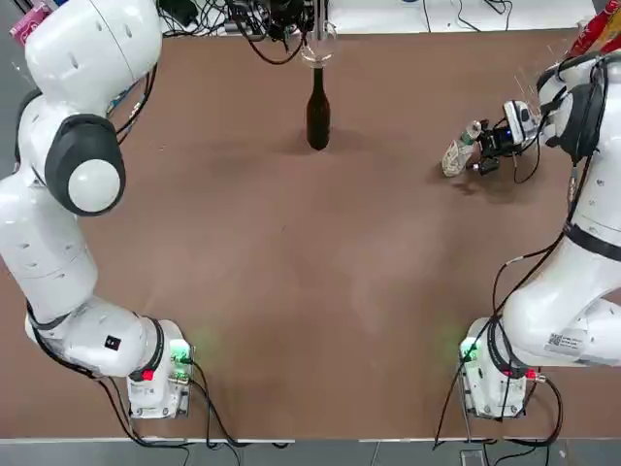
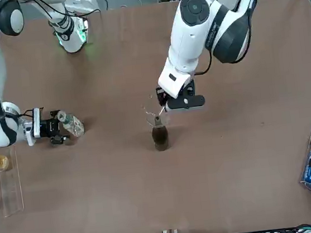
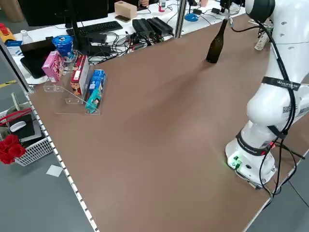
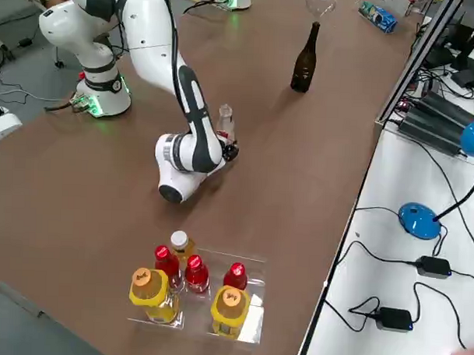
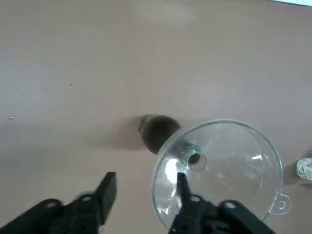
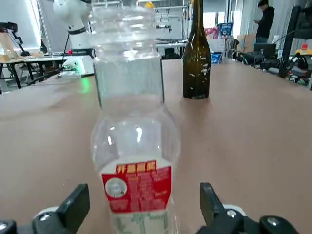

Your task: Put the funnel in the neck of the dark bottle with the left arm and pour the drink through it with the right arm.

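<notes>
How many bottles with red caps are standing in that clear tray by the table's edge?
3. The red-capped bottles stand in a row in the clear tray, behind two yellow bottles; more could be hidden.

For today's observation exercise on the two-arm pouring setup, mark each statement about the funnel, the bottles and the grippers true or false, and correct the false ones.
1. The funnel sits in the neck of the dark bottle. True.
2. The left gripper is clamped shut on the funnel. False: its fingers are spread, one beside the funnel's rim.
3. The drink stands upright on the table between the open fingers of the right gripper. True.
4. The dark bottle lies on its side. False: it stands upright.
5. The right gripper is already tilting the drink over the funnel. False: the drink is still on the table, well apart from the dark bottle.
</notes>
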You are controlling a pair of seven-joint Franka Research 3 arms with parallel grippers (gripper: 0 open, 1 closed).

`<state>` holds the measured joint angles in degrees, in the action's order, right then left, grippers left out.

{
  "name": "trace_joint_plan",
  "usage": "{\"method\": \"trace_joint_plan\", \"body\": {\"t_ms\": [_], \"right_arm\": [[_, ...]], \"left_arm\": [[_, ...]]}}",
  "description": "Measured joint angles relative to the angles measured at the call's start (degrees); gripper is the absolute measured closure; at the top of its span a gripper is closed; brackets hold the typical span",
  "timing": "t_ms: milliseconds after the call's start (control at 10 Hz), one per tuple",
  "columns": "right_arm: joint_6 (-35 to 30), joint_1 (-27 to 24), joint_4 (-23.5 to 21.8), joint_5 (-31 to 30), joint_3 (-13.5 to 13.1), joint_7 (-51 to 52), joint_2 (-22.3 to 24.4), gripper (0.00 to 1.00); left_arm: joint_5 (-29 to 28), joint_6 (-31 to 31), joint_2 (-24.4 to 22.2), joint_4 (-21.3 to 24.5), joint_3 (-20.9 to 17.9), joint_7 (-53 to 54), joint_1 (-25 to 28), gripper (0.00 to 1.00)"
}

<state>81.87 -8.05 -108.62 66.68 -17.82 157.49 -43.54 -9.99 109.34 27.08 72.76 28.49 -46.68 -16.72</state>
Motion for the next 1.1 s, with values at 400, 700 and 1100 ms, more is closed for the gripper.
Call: {"method": "trace_joint_plan", "body": {"t_ms": [400, 700, 1100], "right_arm": [[-0.48, 0.68, 0.01, 0.58, 0.37, 0.28, -0.60, 0.09], [-0.51, 0.88, 0.06, 0.61, 0.57, 0.35, -0.60, 0.27], [-0.52, 1.19, 0.08, 0.77, 0.70, 0.36, -0.79, 0.59]], "left_arm": [[1.74, 0.02, -0.60, -1.18, 0.04, -0.20, 1.01, 0.01], [12.38, 0.02, -0.97, -2.16, -1.26, -0.69, 5.49, 0.01], [41.32, -0.12, 1.22, -1.58, -11.54, -0.30, 6.40, 0.01]]}}
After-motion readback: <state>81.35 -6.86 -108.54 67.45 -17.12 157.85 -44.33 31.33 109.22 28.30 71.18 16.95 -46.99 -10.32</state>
